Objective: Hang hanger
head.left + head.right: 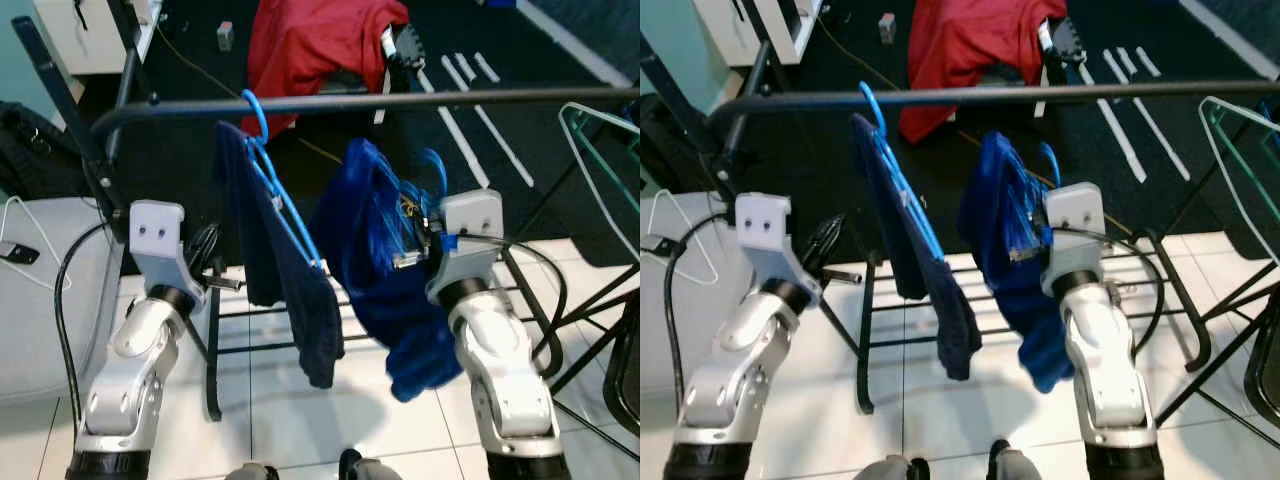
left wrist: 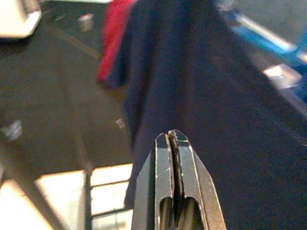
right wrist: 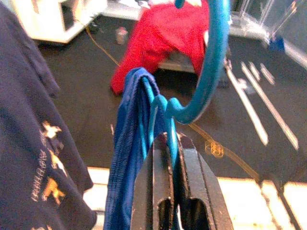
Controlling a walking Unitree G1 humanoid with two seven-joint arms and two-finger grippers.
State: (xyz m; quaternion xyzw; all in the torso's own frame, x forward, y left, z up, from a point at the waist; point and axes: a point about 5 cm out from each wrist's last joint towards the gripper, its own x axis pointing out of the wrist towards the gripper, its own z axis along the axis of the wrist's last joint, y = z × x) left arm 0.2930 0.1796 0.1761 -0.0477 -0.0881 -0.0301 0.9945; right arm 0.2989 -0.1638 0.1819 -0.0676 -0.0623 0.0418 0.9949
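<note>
The right gripper is pinched on the neck of a bright blue plastic hanger, the 2 black fingers pressed against it from either side just under the hook. A royal blue garment is draped on this hanger and hangs down beside the right wrist. The hanger is held below the long dark metal rail of the clothes rack, and its hook appears to be clear of the rail, though the head views are too blurred to be certain.

The left gripper is seen with its 2 fingers pressed together on nothing, the tips pointed at a dark navy shirt and very near its cloth; whether they touch it cannot be told. That shirt is carried on a second blue hanger, whose hook is already looped over the rail.

2 blue hangers are counted, 1 hung and 1 held. 2 garments are seen at the rack, plus 1 red cloth draped over an object on the dark floor beyond the rail. 1 thin white wire hanger is seen lying on a pale surface beside the left arm, and 1 green wire hanger is visible at the right edge of the rack.
</note>
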